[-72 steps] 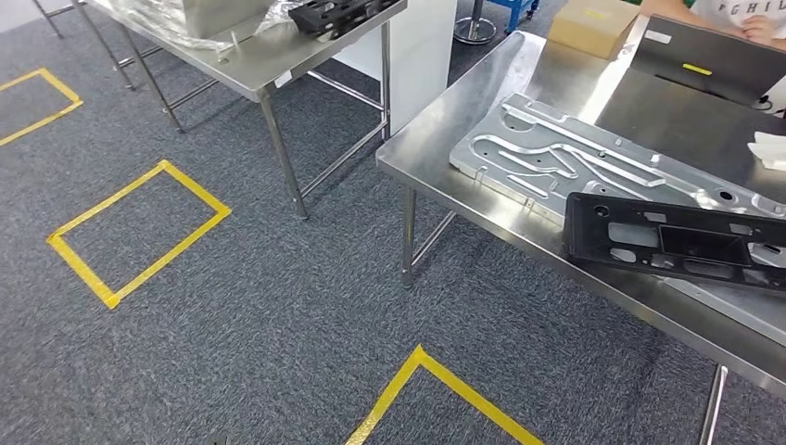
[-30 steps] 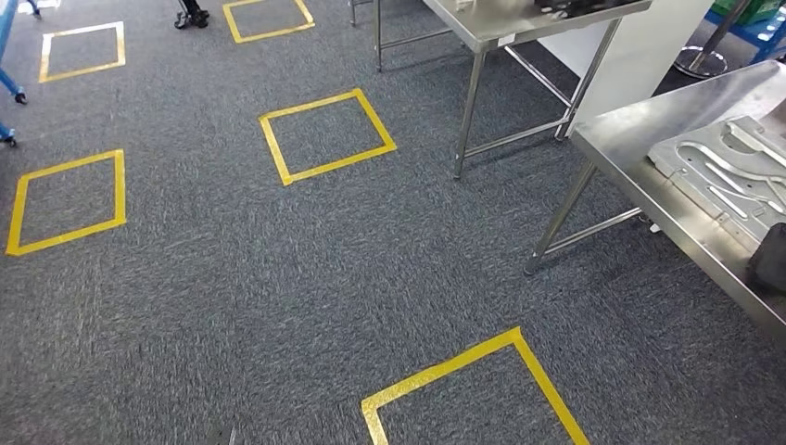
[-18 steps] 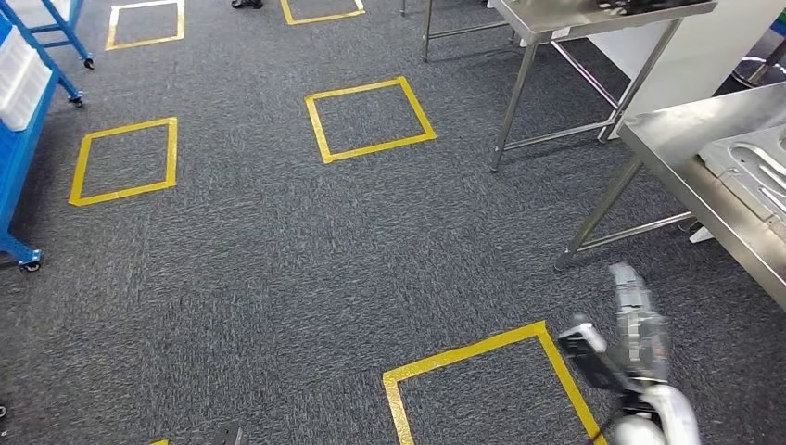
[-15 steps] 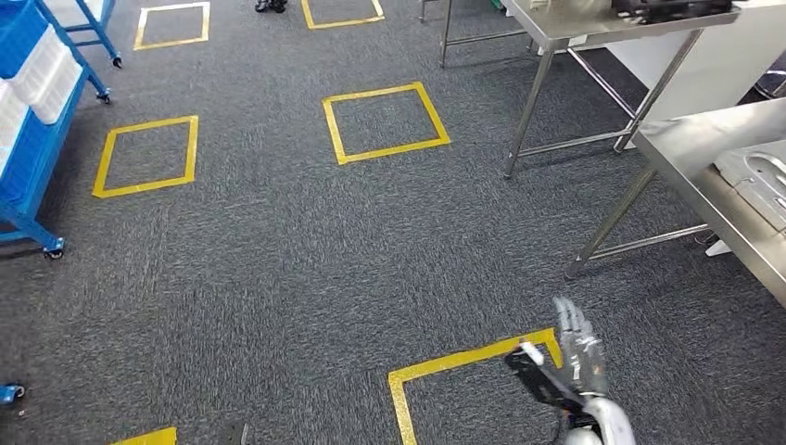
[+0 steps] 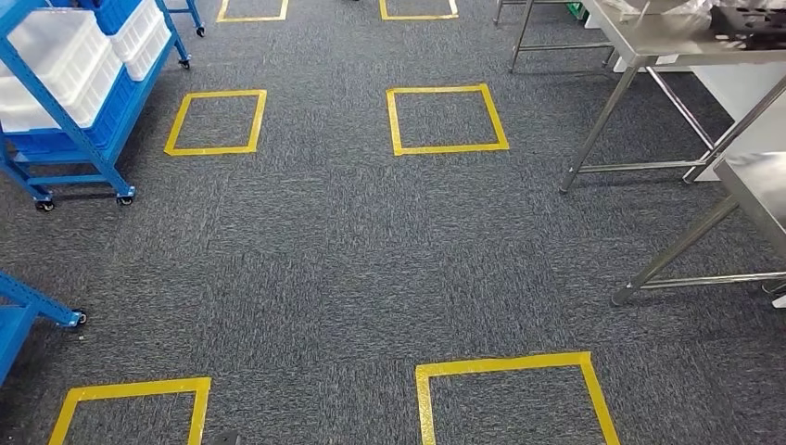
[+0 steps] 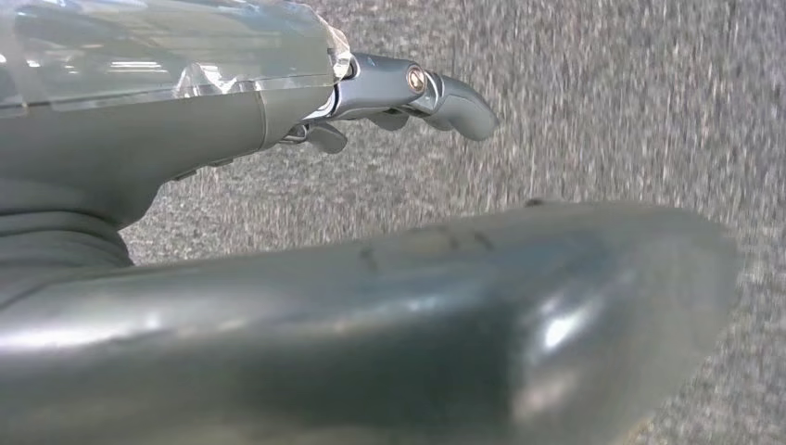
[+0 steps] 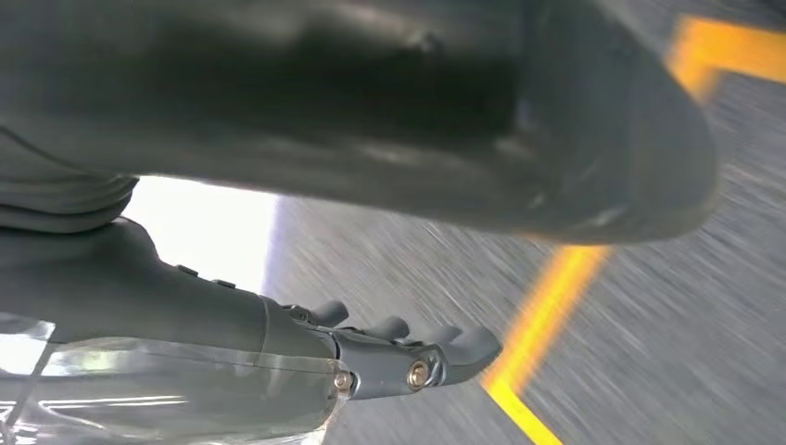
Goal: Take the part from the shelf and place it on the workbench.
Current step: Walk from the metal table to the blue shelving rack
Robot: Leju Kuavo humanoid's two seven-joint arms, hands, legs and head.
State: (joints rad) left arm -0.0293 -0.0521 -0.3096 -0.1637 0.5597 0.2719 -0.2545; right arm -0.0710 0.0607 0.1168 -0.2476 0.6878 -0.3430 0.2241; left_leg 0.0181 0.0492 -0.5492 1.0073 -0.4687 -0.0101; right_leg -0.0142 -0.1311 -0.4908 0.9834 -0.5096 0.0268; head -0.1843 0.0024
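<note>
A blue wheeled shelf (image 5: 93,120) holding white bins (image 5: 56,56) stands at the far left in the head view. A corner of the steel workbench (image 5: 755,185) shows at the right edge. Farther back, a second steel table (image 5: 649,37) carries a black part (image 5: 755,23). In the left wrist view my left hand (image 6: 324,306) hangs over grey carpet, its fingers (image 6: 436,93) stretched out and holding nothing. In the right wrist view my right hand (image 7: 371,111) also hangs over the carpet, near a yellow tape line, with its fingers (image 7: 417,357) extended and holding nothing.
Yellow tape squares (image 5: 445,119) mark the grey carpet ahead and near my feet (image 5: 510,371). A second blue frame on wheels (image 5: 19,311) juts in at the lower left. The workbench legs (image 5: 686,246) stand at the right.
The camera has swung left: the workbench with its metal plate and black part slid off to the right and the blue shelf came into view. My right hand has dropped out of the head view.
</note>
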